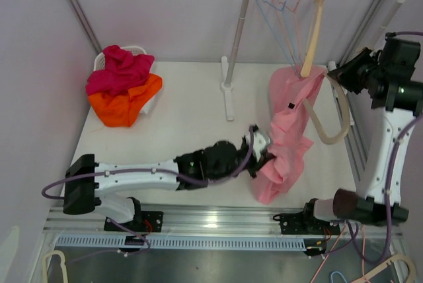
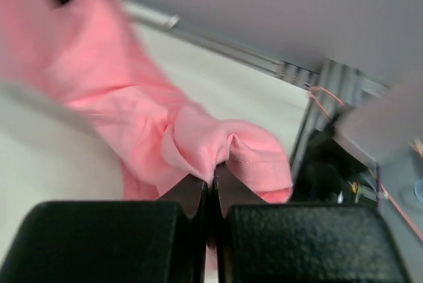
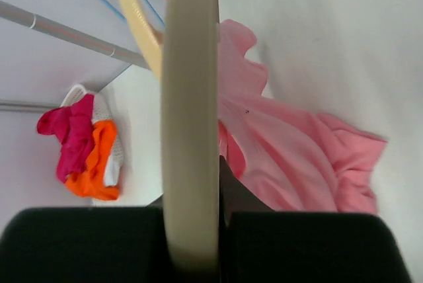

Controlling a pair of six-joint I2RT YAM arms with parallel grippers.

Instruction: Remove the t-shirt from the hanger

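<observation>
Top external showed me the left gripper (image 1: 263,154) pinched shut on the pink t-shirt (image 1: 285,131), the right gripper (image 1: 344,75) clamped on the cream hanger (image 1: 312,41), and the shirt, I judged, only partly off, its top still draped there.

The white table (image 1: 185,131) carries a white basket (image 1: 134,49) in its far left corner, with a magenta cloth (image 1: 119,70) and an orange cloth (image 1: 125,108) in it. The clothes rack (image 1: 229,101) stands at the back. The lower end of the pink t-shirt (image 1: 284,164) rests near the front right.
</observation>
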